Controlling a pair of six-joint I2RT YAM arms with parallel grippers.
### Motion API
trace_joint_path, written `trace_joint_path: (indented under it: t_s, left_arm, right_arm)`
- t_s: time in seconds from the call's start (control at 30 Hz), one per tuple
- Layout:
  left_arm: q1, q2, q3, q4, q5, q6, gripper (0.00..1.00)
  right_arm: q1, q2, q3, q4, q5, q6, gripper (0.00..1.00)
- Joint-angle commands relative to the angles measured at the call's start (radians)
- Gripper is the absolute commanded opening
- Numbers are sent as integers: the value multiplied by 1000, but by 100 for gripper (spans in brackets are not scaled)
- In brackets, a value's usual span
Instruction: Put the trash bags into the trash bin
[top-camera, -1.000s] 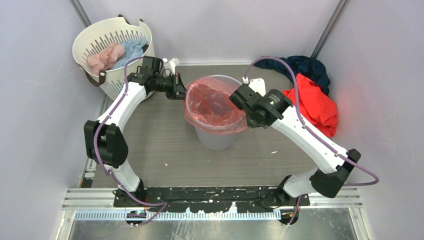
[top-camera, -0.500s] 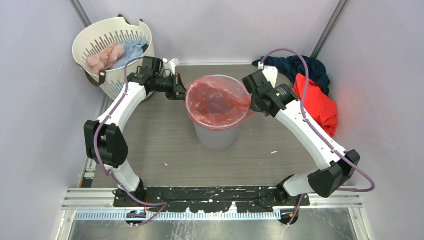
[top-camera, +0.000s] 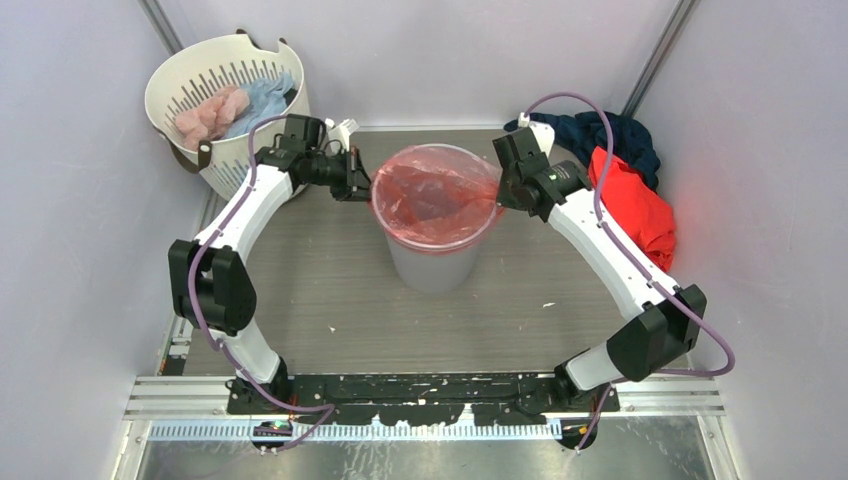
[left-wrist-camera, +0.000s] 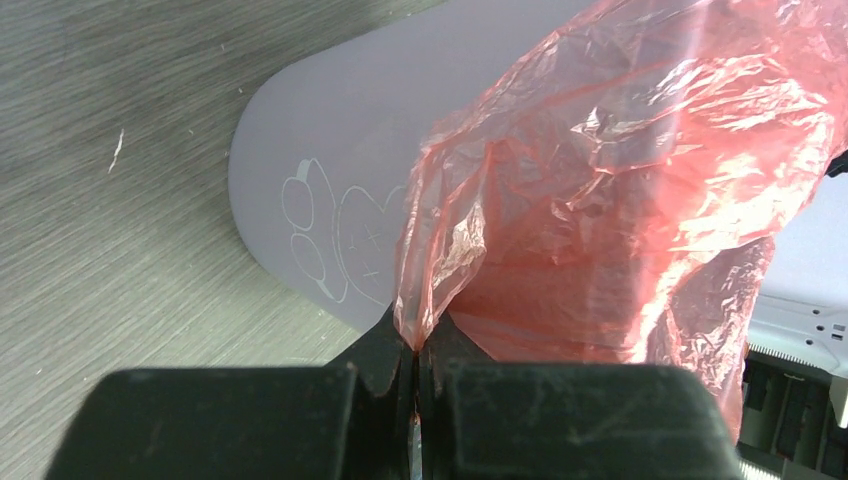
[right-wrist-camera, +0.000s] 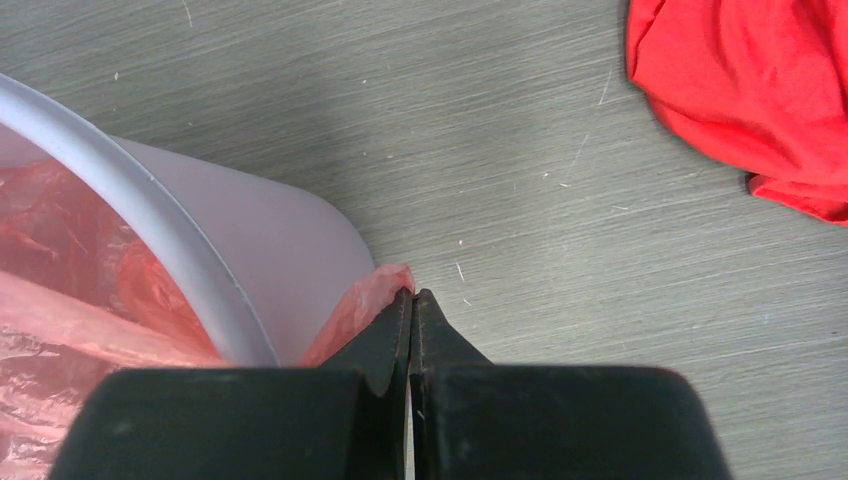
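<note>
The translucent red-pink trash bag (top-camera: 432, 200) lies inside the light grey round trash bin (top-camera: 432, 268), its mouth spread over the rim. My left gripper (top-camera: 366, 186) is shut on the bag's left edge just outside the rim; the left wrist view shows the film (left-wrist-camera: 600, 190) pinched between the jaws (left-wrist-camera: 414, 345) beside the bin wall (left-wrist-camera: 330, 200). My right gripper (top-camera: 499, 195) is shut on the bag's right edge; the right wrist view shows a fold of film (right-wrist-camera: 365, 300) pinched at the tips (right-wrist-camera: 412, 296), outside the bin rim (right-wrist-camera: 150, 220).
A white slotted laundry basket (top-camera: 200, 140) with pink and blue cloths stands at the back left, close behind my left arm. A red-orange garment (top-camera: 635, 205) and a dark blue cloth (top-camera: 600, 135) lie at the back right, by my right arm. Walls close in on both sides.
My right gripper has moved from over the bin's front right to outside its right rim, pulling the bag edge outward over the rim. The left gripper has kept its hold in place.
</note>
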Motion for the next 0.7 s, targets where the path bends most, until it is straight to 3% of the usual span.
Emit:
trace_joint_path:
  t_s: [0.0, 0.67]
  left_arm:
    - [-11, 0, -26, 32, 25, 22, 0]
    - [-12, -49, -135, 74, 44, 7, 0]
  right_arm:
    - [10, 0, -52, 100, -76, 17, 1]
    - [65, -197, -311, 107, -240, 87, 1]
